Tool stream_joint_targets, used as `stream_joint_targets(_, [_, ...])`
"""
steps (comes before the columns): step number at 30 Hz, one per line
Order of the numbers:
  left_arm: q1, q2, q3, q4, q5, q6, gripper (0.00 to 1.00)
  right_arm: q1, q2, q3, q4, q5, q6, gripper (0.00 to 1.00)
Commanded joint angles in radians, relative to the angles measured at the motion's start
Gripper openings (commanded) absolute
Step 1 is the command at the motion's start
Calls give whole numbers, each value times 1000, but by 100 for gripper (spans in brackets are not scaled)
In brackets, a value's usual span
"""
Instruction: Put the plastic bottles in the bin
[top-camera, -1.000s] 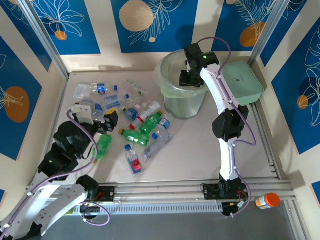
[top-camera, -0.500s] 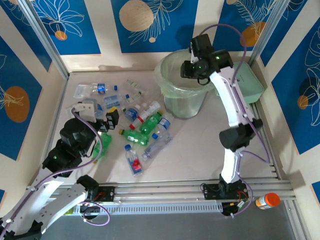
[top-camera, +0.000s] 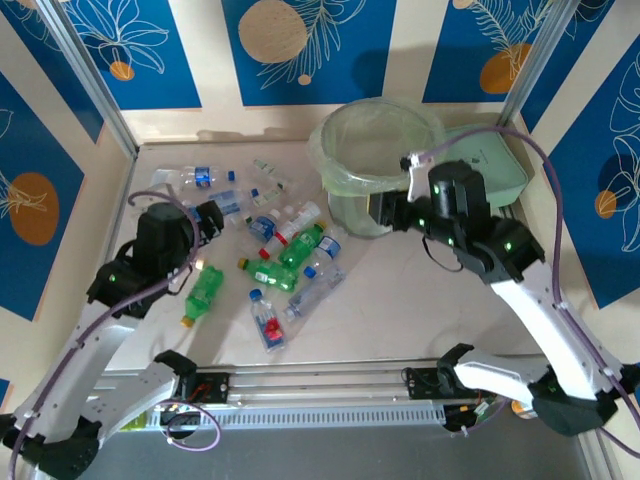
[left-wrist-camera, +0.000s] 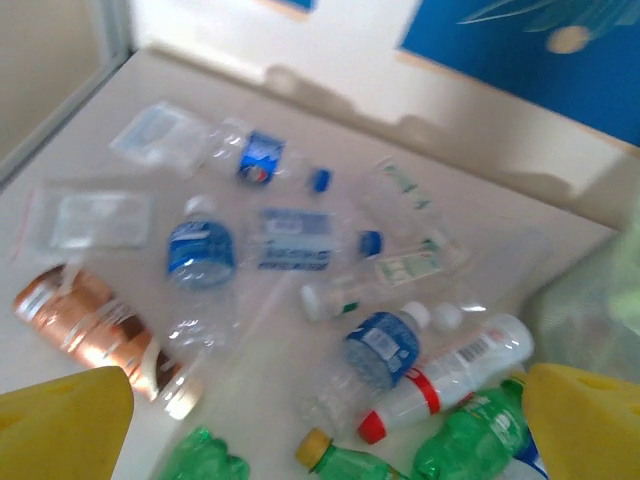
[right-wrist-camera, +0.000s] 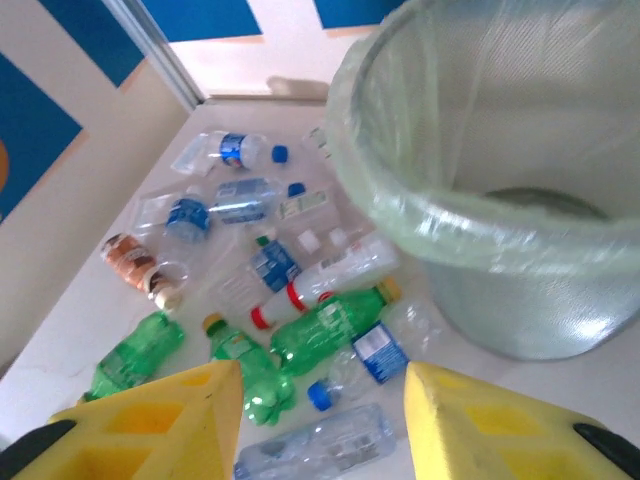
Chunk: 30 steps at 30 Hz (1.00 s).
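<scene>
Top view: plastic bottles (top-camera: 290, 250) scattered over the left-centre of the pale counter (top-camera: 400, 300), all lying on their sides. The bin (top-camera: 335, 170) stands upright at upper centre, and the nearest bottles lie close to its foot. A flat pale-green lid (top-camera: 505, 165) sits just right of the bin. This view gives both arms at once. Left jaws are above the upper-left part of the scatter. Right jaws are at the bin's near wall, pointing toward frame left.

Left wrist view, closer detail:
- Copper bottle (left-wrist-camera: 90, 325) at lower left, just beside the left yellow finger (left-wrist-camera: 60, 425). Its long axis runs upper left to lower right.
- White bottle with red cap (left-wrist-camera: 450, 365) near the other finger. Its axis runs lower left to upper right, cap at the lower-left end.
- Flat clear packets (left-wrist-camera: 90, 215) at far left.
- Left jaws spread wide, nothing between them; the bottles lie on the counter beyond the gap.

Right wrist view:
- Inside of the bin visible, thin clear bag folded over the rim (right-wrist-camera: 400, 215), upper right of frame.
- Right jaws part-way apart and empty, yellow fingers (right-wrist-camera: 160, 420) along the bottom edge.
- Clear bottle (right-wrist-camera: 320, 450) on the counter under the gap, axis roughly left to right.
- Green bottle (right-wrist-camera: 320, 335) above it in frame, lying diagonally with its cap toward the bin.
</scene>
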Motion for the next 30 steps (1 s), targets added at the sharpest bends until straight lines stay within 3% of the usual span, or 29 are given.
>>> stream_joint_targets(1, [131, 106, 63, -239, 84, -220, 99, 19, -87, -127, 81, 1, 81, 47])
stream_joint_targets(5, [304, 284, 129, -348, 200, -319, 99, 20, -213, -278, 123, 24, 139, 46])
stream_joint_targets(8, [375, 381, 137, -373, 183, -389, 99, 20, -277, -361, 149, 20, 160, 47])
stream_joint_targets(14, [505, 514, 141, -271, 217, -409, 99, 19, -317, -422, 142, 10, 158, 47])
stream_joint_targets(23, [646, 661, 44, 66, 311, -346, 99, 2, -388, -453, 144, 29, 145, 48])
stream_joint_targets(30, [663, 811, 64, 136, 354, -391, 99, -18, -436, -469, 135, 74, 157, 51])
